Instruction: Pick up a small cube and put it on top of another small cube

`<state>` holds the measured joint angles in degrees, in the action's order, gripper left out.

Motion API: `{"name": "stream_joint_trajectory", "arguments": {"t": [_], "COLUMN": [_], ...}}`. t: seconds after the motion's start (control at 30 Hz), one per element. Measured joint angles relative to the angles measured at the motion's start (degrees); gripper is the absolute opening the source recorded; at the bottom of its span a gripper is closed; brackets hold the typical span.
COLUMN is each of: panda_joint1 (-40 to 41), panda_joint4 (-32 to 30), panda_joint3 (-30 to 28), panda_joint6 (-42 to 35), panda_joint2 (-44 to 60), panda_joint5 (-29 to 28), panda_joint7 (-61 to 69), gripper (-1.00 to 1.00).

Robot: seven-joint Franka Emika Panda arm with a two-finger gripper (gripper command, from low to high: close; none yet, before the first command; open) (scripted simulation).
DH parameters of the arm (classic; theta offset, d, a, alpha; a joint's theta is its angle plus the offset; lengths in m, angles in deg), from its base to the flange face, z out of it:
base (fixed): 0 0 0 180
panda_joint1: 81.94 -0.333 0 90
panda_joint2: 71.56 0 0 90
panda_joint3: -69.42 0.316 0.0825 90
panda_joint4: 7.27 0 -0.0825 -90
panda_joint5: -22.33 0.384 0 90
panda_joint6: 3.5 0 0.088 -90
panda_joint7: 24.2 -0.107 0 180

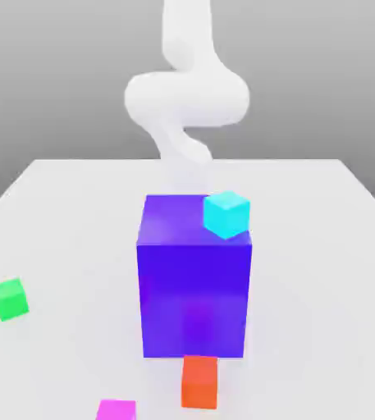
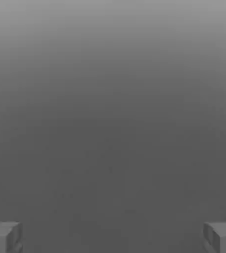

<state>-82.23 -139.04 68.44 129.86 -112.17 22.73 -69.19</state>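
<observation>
A small cyan cube (image 1: 226,213) sits on the top of a large blue block (image 1: 194,283), at that top's corner toward the exterior view's right. On the table lie a small green cube (image 1: 11,299) at the exterior view's left, a small orange cube (image 1: 199,381) just in front of the block, and a small magenta cube (image 1: 116,409) at the picture's lower edge. My white arm (image 1: 186,94) rises behind the block. In the hand view my gripper (image 2: 113,237) is open, its grey fingertips (image 2: 3,237) far apart with nothing between them, facing a plain grey background.
The large blue block stands in the middle of the white table (image 1: 75,221) and towers over the small cubes. Bare table lies on both sides of it and behind it.
</observation>
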Motion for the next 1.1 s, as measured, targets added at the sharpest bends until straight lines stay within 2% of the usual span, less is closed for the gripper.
{"name": "stream_joint_trajectory", "arguments": {"t": [0.57,0.93,1.1], "panda_joint1": [-0.3,2.1,3.7], "panda_joint4": [0.1,0.2,1.8], "panda_joint3": [-5.6,-6.5,-4.9], "panda_joint6": [10.7,17.7,24.5], "panda_joint2": [35.7,58.4,68.7], "panda_joint5": [4.3,5.4,7.0], "panda_joint7": [7.0,10.3,11.8], "gripper": [0.00,0.00,0.00]}}
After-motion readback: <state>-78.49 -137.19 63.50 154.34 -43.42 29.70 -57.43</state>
